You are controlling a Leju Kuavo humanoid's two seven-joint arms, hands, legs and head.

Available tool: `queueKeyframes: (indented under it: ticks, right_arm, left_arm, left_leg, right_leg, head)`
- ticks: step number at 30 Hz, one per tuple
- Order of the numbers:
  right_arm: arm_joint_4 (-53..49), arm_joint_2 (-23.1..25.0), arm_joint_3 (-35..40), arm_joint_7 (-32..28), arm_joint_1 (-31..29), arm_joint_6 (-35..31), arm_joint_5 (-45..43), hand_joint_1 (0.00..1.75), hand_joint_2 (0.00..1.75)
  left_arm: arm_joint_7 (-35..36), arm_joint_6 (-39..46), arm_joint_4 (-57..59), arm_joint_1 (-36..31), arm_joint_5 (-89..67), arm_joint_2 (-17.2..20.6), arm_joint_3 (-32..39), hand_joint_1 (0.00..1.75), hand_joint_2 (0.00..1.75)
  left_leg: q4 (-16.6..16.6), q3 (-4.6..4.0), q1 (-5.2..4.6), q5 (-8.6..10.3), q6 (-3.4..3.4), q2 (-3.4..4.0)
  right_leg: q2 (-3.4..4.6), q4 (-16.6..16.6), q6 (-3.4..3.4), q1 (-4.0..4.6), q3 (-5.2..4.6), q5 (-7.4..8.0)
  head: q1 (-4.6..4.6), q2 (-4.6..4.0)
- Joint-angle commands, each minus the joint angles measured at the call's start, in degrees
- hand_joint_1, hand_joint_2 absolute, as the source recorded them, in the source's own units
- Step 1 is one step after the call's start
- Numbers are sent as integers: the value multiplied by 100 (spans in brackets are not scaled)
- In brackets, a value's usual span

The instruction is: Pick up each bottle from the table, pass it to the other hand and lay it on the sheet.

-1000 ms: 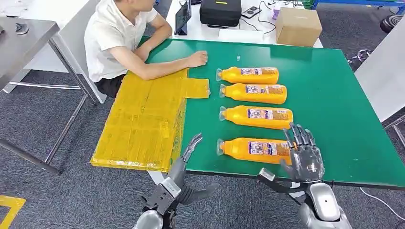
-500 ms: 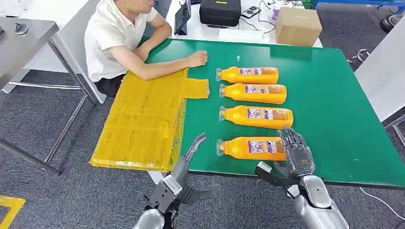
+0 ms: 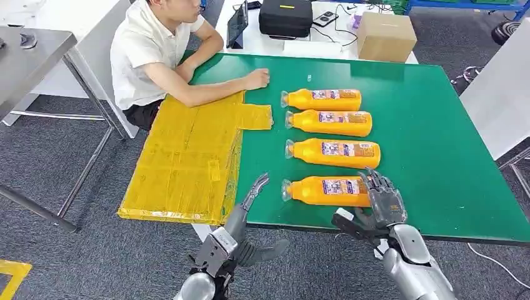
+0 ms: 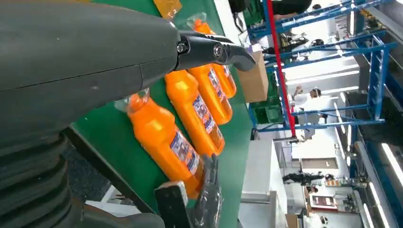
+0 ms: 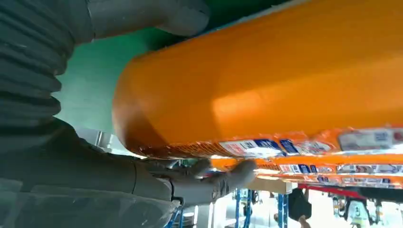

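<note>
Four orange labelled bottles (image 3: 329, 145) lay on the table (image 3: 437, 131); right hand (image 3: 382, 203) fingers wrapped the nearest bottle (image 3: 325, 190); left hand (image 3: 247, 209) open, beside it.

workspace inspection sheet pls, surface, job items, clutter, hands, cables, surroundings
surface: green table, yellow sheet laid over its left side, reaching the near edge.
job's things: four orange bottles in a row, all lying flat; nearest bottle, then. None on the sheet.
clutter: small clear object beyond the bottles.
hands: right hand cupped around the nearest bottle's base, bottle not lifted; left hand holds nothing, fingers extended near the table's front edge.
cables: on the white table behind, near a black case.
surroundings: seated person with a forearm on the table; cardboard box; grey carpet.
</note>
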Motion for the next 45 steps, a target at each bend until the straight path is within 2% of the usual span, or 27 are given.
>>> queueKeyframes:
  ticks: [1, 8, 13, 16, 17, 21, 25, 29, 31, 33, 36, 45]
  right_arm:
    - [834, 63, 247, -24, -42, 232, -90, 175, 175]
    - [863, 71, 226, -30, -40, 259, -134, 175, 175]
    - [728, 166, 26, -379, 72, 271, -673, 175, 175]
    - [316, 453, -380, -994, 252, 399, -1587, 175, 175]
    - [-17, 613, -466, -1173, 335, 640, -1954, 175, 175]
    - [-1007, 933, -521, -1319, 532, 656, -2651, 175, 175]
    - [-1657, 1058, -417, -1175, 617, 728, -3023, 175, 175]
    - [-1681, 1024, -402, -1148, 643, 749, -3061, 175, 175]
    - [-1698, 1022, -410, -1135, 665, 715, -3087, 175, 175]
    - [-1841, 1090, -453, -1083, 773, 643, -3215, 173, 175]
    - [-1837, 1214, -517, -1054, 800, 619, -3410, 175, 175]
    - [-1787, 1229, -497, -1079, 786, 604, -3444, 175, 175]
  left_arm:
    - [27, 3, 331, -214, 34, 83, -145, 0, 175]
    - [27, 1, 340, -226, 35, 74, -152, 0, 175]
    - [-3, 7, 352, -227, 83, 72, -162, 0, 175]
    - [-70, 11, 325, -183, 277, 25, -72, 0, 175]
    - [-91, -67, 310, -153, 542, 9, -4, 0, 175]
    - [-37, -139, 356, -91, 1404, -95, 176, 0, 175]
    - [-107, -32, 305, 15, 2013, -154, 292, 0, 175]
    - [-80, -8, 220, 26, 2062, -106, 263, 0, 175]
    - [-136, 242, 155, 116, 2295, -226, 504, 0, 175]
    - [-338, 511, -200, 232, 2439, -166, 573, 0, 175]
    - [-154, 401, -348, 311, 2610, -30, 451, 0, 175]
    - [-166, 394, -271, 310, 2621, -23, 407, 0, 175]
  left_leg:
    - [-5, 17, 7, 0, -8, -19]
    - [-9, 24, 9, -1, -11, -19]
    - [-12, 27, 11, 0, -14, -26]
    - [-12, 27, 11, -1, -13, -24]
    - [-9, 25, 12, -3, -13, -18]
    - [-4, 16, 13, -6, -11, 7]
    - [-4, 5, 10, -8, -17, 8]
    - [-2, -12, 14, -2, -11, -8]
    - [-4, -10, 16, -7, -15, -15]
    - [-3, -15, 15, -9, -14, -14]
    - [-1, -25, 12, -6, -13, -17]
    - [-5, -30, 10, -4, -12, -26]
  right_leg:
    - [-15, -7, -9, 7, 19, -6]
    - [-15, -11, -10, 8, 33, -6]
    - [-20, -17, -12, 11, 39, -8]
    - [-17, -15, -12, 11, 38, -9]
    - [-12, -14, -11, 12, 35, -8]
    - [11, -6, -8, 12, 24, -4]
    - [12, 3, -9, 12, 6, -4]
    - [0, 3, -4, 14, 2, -10]
    - [2, 1, -8, 17, 6, -14]
    - [5, 3, -6, 14, 2, -15]
    - [3, 4, -6, 12, -5, -13]
    - [-8, 2, -4, 10, -11, -12]
  head:
    - [2, 0]
    - [4, 0]
    - [0, 0]
    - [2, 0]
    - [0, 0]
    - [2, 0]
    - [0, 0]
    - [-2, 0]
    - [2, 0]
    - [0, 0]
    - [0, 0]
    - [0, 0]
